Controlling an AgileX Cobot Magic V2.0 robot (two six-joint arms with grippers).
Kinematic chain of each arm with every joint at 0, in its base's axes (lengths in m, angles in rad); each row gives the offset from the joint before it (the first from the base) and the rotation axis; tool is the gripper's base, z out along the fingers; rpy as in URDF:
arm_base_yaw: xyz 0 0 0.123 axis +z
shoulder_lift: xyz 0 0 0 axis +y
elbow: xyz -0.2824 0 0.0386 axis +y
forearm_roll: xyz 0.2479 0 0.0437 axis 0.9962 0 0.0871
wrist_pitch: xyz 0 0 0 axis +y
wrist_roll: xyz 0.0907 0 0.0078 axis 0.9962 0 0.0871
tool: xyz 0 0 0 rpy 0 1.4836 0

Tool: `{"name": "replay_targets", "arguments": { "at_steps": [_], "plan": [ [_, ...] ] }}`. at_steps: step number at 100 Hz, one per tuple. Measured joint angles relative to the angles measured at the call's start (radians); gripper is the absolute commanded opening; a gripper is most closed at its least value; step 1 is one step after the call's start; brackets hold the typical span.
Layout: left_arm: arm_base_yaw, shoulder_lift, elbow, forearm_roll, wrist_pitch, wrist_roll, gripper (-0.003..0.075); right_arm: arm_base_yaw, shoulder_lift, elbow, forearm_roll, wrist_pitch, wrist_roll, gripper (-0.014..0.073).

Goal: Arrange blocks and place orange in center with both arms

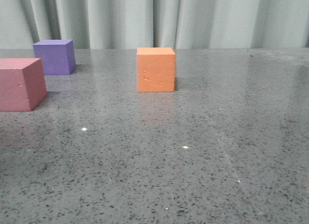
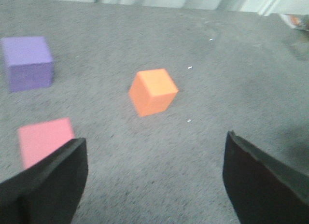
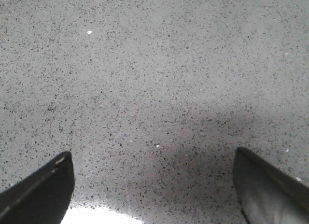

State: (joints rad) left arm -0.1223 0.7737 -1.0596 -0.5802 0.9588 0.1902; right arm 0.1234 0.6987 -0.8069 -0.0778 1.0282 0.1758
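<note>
The orange cube stands near the middle of the grey speckled table, dents on its near face. The purple cube stands at the far left. The pink-red cube lies nearer at the left edge, partly cut off. In the left wrist view the orange cube, purple cube and pink-red cube lie ahead of my left gripper, which is open and empty, above the table. My right gripper is open and empty over bare tabletop. Neither gripper shows in the front view.
The grey speckled table runs to a pale curtain at the back. A small object lies at the table's far corner in the left wrist view. A bright white patch shows under the right gripper.
</note>
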Motion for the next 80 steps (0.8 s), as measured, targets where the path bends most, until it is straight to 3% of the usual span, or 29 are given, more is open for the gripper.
{"name": "replay_targets", "arguments": {
  "at_steps": [19, 37, 52, 64, 80],
  "plan": [
    [-0.03, 0.173, -0.1, -0.022, -0.014, 0.017, 0.0537, 0.0, 0.0, 0.0, 0.001, 0.0, 0.0, 0.0654],
    [-0.213, 0.31, -0.17, 0.06, -0.086, -0.03, 0.0537, 0.0, 0.0, 0.0, 0.002, 0.0, 0.0, 0.0654],
    [-0.419, 0.425, -0.245, 0.352, -0.14, -0.247, 0.0537, 0.0, 0.0, 0.0, 0.002, 0.0, 0.0, 0.0654],
    [-0.585, 0.541, -0.328, 0.633, -0.134, -0.505, 0.0537, 0.0, 0.0, 0.0, 0.002, 0.002, 0.0, 0.0654],
    [-0.722, 0.711, -0.467, 0.955, -0.081, -0.787, 0.0537, 0.0, 0.0, 0.0, 0.002, 0.009, 0.0, 0.0654]
  ]
}}
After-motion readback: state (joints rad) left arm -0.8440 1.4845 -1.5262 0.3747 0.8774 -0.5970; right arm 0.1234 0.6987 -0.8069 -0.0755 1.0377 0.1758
